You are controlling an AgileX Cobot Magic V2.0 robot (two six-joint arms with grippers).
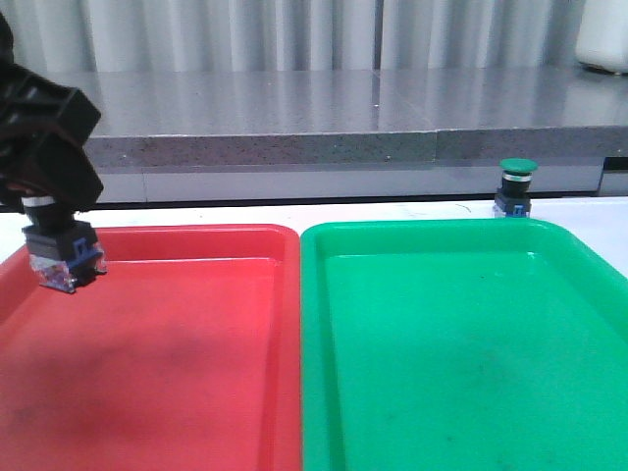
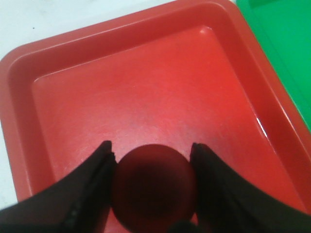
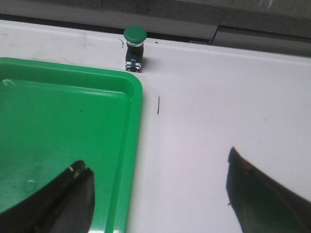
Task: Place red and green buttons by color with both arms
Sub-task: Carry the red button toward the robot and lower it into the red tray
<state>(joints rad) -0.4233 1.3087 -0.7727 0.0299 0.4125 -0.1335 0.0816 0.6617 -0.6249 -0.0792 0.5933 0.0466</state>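
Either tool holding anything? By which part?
Left tool grips the red button by its cap, over the red tray. Right tool open, empty.

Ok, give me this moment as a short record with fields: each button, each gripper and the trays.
red button: held in the left gripper, above the red tray
green button: upright on the white table, just beyond the far rim of the green tray
right gripper: open, empty, over the green tray's edge and the table
trays: side by side, red on the robot's left, both without a button resting in them
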